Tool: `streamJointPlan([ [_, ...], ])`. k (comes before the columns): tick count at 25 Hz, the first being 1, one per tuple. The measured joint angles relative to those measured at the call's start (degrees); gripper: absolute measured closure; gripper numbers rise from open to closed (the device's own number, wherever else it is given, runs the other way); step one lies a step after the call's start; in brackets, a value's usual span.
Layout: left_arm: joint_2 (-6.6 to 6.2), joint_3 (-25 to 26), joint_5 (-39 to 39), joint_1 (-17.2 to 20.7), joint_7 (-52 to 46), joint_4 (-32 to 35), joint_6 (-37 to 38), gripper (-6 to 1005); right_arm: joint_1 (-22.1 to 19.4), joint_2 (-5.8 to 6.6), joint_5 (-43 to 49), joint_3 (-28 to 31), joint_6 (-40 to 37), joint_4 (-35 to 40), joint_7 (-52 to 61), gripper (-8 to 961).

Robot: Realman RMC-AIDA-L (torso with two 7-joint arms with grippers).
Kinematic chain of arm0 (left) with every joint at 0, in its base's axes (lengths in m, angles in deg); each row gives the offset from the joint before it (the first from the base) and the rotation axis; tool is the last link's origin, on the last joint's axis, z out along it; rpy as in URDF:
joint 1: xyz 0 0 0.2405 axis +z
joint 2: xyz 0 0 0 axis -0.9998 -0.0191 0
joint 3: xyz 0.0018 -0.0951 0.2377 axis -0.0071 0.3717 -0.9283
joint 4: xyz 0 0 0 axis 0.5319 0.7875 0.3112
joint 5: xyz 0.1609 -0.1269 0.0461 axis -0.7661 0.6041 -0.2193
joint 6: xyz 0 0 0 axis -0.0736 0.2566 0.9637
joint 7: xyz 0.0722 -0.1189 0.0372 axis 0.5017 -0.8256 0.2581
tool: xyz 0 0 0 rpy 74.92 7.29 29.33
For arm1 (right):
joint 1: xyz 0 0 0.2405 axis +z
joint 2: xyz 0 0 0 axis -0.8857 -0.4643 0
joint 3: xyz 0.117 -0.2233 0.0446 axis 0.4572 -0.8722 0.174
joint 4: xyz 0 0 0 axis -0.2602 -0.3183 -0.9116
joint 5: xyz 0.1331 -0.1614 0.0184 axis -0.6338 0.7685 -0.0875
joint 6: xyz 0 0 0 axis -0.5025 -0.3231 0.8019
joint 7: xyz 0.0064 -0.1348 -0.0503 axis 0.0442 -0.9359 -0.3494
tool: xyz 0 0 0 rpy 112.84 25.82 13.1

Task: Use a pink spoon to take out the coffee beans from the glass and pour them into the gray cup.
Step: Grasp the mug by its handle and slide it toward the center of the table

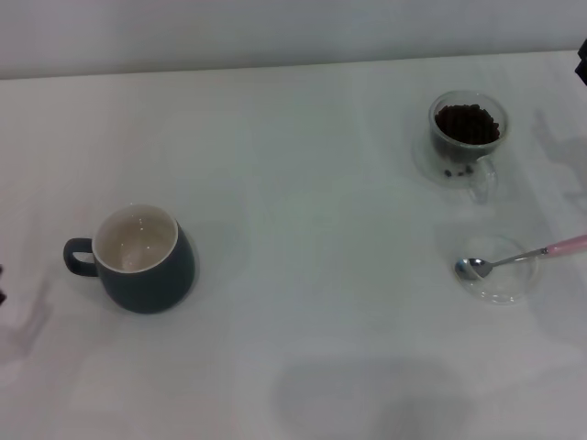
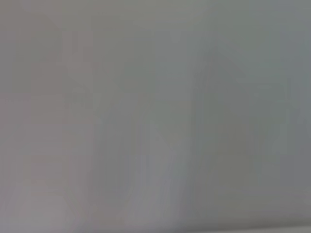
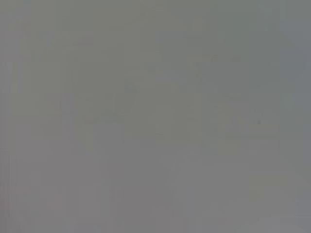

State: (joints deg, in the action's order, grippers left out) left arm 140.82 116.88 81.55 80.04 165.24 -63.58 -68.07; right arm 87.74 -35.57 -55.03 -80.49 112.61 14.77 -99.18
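In the head view the gray cup [image 1: 138, 258] stands upright at the left of the white table, its handle pointing left and its cream inside bare. The glass [image 1: 468, 136] stands at the far right, holding the coffee beans [image 1: 468, 122]. The pink spoon [image 1: 518, 259] lies nearer the front right, its metal bowl resting in a shallow clear dish [image 1: 498, 272] and its pink handle reaching toward the right edge. Only a dark sliver of my left gripper [image 1: 2, 284] shows at the left edge, and one of my right gripper [image 1: 582, 60] at the far right edge. Both are away from the objects.
The white table [image 1: 303, 238] runs back to a pale wall. A few loose beans show low in the glass by its base. Both wrist views show only a blank grey surface.
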Motion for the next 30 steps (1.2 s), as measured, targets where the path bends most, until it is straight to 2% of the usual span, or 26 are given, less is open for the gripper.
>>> streamJointPlan([
  [3, 0.0, 0.0, -2.12, -3.25, 0.02, 0.12, 4.04, 110, -0.04, -0.02, 0.0, 0.18, 0.78, -0.1, 0.0, 80],
  [11, -0.07, 0.0, -5.41, -6.31, 0.14, -0.06, 8.44, 111, -0.44, 0.01, -0.27, 0.32, 1.1, -0.08, 0.07, 80],
  [30, -0.17, -0.09, -7.37, -4.81, 0.17, 0.23, 9.67, 111, -0.28, 0.06, -0.09, 0.32, 1.13, -0.25, 0.1, 80],
])
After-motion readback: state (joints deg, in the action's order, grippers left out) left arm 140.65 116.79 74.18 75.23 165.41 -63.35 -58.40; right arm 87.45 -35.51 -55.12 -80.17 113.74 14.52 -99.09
